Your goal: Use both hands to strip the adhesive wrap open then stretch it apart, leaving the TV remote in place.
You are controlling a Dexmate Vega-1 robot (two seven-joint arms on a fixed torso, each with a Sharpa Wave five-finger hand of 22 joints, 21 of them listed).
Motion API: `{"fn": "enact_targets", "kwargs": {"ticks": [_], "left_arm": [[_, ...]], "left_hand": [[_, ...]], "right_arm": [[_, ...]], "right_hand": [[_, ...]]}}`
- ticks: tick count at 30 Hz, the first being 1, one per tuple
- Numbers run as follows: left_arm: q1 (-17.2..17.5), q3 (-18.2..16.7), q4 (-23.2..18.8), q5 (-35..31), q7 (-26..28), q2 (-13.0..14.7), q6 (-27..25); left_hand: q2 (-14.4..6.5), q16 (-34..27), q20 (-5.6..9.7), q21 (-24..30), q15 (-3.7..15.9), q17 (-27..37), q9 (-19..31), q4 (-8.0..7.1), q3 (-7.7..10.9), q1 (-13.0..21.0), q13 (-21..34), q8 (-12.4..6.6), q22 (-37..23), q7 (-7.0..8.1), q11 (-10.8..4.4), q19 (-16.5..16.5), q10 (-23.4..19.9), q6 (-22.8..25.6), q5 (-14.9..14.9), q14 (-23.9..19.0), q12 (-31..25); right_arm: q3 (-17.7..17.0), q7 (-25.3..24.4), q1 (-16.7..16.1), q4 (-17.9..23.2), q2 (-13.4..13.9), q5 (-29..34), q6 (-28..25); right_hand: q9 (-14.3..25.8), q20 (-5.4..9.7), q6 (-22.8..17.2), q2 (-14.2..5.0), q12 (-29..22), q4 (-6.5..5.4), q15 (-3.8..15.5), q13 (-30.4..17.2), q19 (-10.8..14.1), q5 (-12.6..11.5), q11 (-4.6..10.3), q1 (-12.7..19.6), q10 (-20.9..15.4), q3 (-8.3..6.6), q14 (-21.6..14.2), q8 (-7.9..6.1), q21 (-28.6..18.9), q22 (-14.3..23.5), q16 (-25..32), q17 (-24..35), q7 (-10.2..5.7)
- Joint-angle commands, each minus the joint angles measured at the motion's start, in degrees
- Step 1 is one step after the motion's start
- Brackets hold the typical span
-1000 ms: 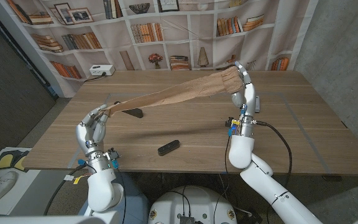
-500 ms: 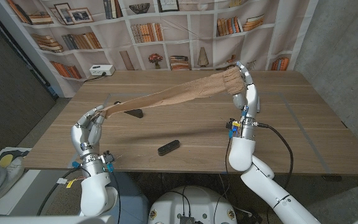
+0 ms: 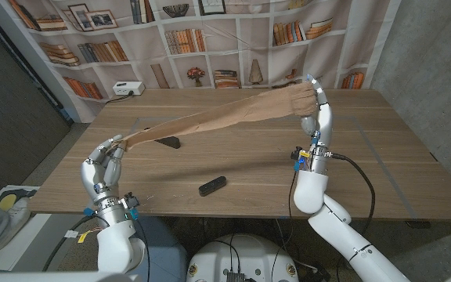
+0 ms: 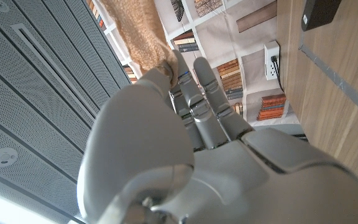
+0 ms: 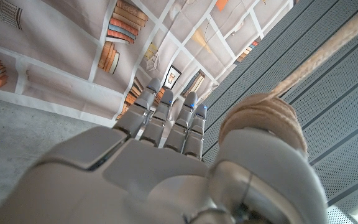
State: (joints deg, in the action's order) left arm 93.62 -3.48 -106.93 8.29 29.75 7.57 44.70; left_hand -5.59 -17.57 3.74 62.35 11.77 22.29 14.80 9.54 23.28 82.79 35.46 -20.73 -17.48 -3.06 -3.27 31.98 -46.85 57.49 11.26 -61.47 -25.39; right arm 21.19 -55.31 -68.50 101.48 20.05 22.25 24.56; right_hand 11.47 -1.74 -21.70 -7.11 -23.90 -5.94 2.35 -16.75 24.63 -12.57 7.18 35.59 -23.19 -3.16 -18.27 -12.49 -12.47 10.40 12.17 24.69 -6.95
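Stretched further than a second ago: adhesive wrap [image 3: 218, 119] now a longer, thinner tan band, its two ends pulled wider apart, spanning in the air above the wooden table [image 3: 382, 157] from low near the front-left edge up to high at the far right; no sag visible along it; left hand [image 3: 104, 168] shifted outward and a little toward the table's front edge, clamped on the narrow twisted end, fingers curled around it, the same grip seen close in the left wrist view with tan fabric emerging past the fingers [image 4: 194, 93]; right hand [image 3: 319, 110] raised and moved slightly rightward, holding the bunched, wider end, which in the right wrist view sits wound about the thumb [image 5: 263, 124] with a taut strand running off from it; TV remote [image 3: 213, 186] lying on the table below the band, between the two arms, touched by neither hand and unmoved; second dark object [image 3: 169, 142] resting further back under the wrap's left portion; white power strip [image 3: 128, 88] at the far-left rear edge. Judged as late in the stretch, with the strip already open; best finished by drawing the hands apart evenly along the band's own line, keeping both grips firm so neither end slips, and keeping the band lifted well over the remote to avoid brushing it.
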Motion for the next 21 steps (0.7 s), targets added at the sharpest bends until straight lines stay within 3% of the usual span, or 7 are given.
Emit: {"fn": "enact_targets", "kwargs": {"ticks": [1,21], "left_arm": [[0.0,-2.2,1.7,-1.4,0.2,-1.3,0.9],[3.0,-6.4,1.5,4.0,-2.2,-0.3,1.8]], "left_hand": [[-0.6,0.2,-0.16,0.5,0.09,0.2,0.3,0.05,-0.27,0.4,0.2,0.36,0.2,-0.17,0.28,-0.6,0.5,-0.5,0.3,0.6,0.1],[-1.2,1.1,-1.16,1.2,-0.84,0.4,0.6,0.07,-0.03,0.7,-0.4,1.05,1.7,-1.56,1.39,-2.6,1.9,-1.7,0.5,2.0,1.2]], "right_arm": [[-2.0,1.3,-1.8,1.3,0.8,-1.1,0.3],[-3.9,2.6,-3.2,2.0,0.6,-2.5,0.2]], "right_hand": [[0.0,0.21,-0.1,0.27,0.1,0.17,9.05,-0.1,0.7,-0.5,-0.4,-0.3,-0.2,0.17,-0.3,0.05,-0.1,0.2,-0.2,0.0,0.53],[0.0,-0.01,-0.3,0.61,0.3,-0.13,8.61,0.0,1.1,-0.6,-0.87,-1.2,-0.5,0.7,-0.3,0.13,-0.1,0.1,-0.2,-0.5,0.81]]}}
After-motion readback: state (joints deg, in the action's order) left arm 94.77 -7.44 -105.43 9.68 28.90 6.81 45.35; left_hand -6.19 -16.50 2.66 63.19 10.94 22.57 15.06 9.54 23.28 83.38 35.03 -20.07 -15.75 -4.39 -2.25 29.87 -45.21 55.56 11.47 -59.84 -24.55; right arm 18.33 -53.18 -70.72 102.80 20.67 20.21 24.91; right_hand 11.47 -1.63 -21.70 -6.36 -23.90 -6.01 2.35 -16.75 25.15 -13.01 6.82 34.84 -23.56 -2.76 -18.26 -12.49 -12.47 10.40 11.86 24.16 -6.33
